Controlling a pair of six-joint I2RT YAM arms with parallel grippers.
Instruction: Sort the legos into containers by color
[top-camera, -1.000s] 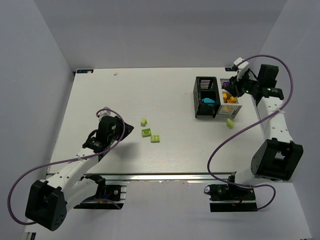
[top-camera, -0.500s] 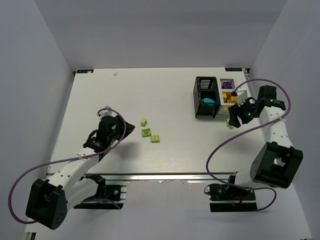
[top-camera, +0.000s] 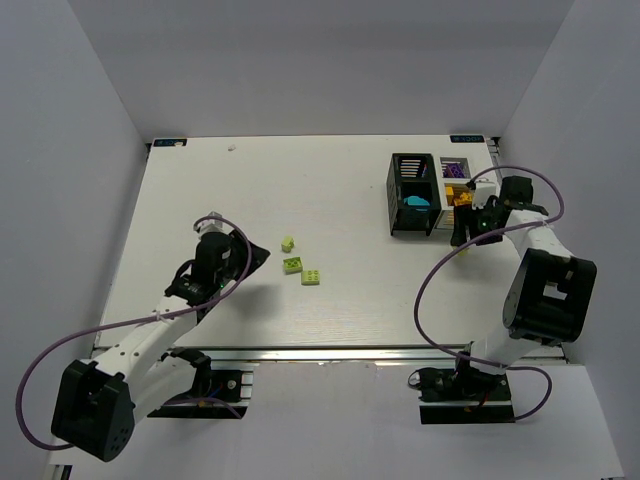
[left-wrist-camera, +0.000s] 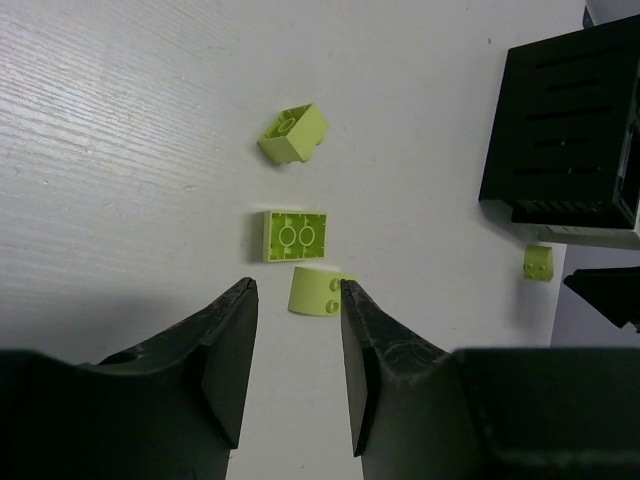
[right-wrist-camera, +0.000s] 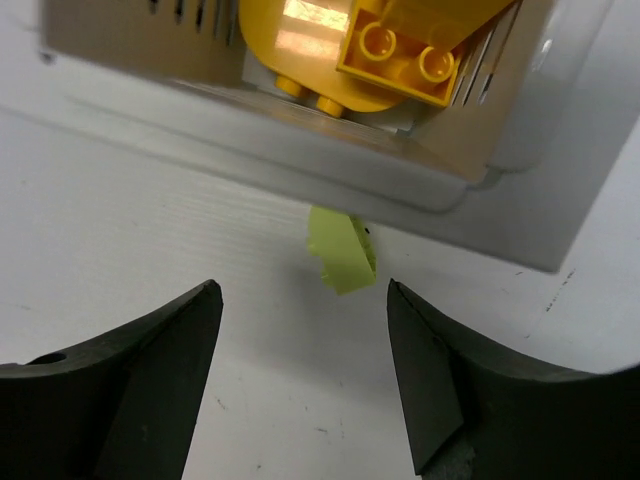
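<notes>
Three lime green legos (top-camera: 292, 265) lie mid-table; in the left wrist view they are a tilted brick (left-wrist-camera: 293, 134), a flat brick (left-wrist-camera: 296, 235) and a rounded brick (left-wrist-camera: 320, 293). My left gripper (left-wrist-camera: 296, 287) is open, with the rounded brick just beyond its tips. The containers, a black bin (top-camera: 411, 180) and a white tray (top-camera: 474, 212), stand at the far right. Another lime brick (right-wrist-camera: 342, 250) lies on the table against the tray wall (right-wrist-camera: 300, 140). My right gripper (right-wrist-camera: 302, 290) stands open low over the table, just short of that brick.
Orange-yellow bricks (right-wrist-camera: 380, 50) fill the tray's near compartment, purple ones (top-camera: 455, 170) the far one. A teal brick (top-camera: 415, 203) sits in the black bin. The table's right edge and side wall are close behind the right arm (top-camera: 545, 280).
My right gripper has come down from above the tray to the table in front of it and its jaws have widened. The left arm has barely moved.
</notes>
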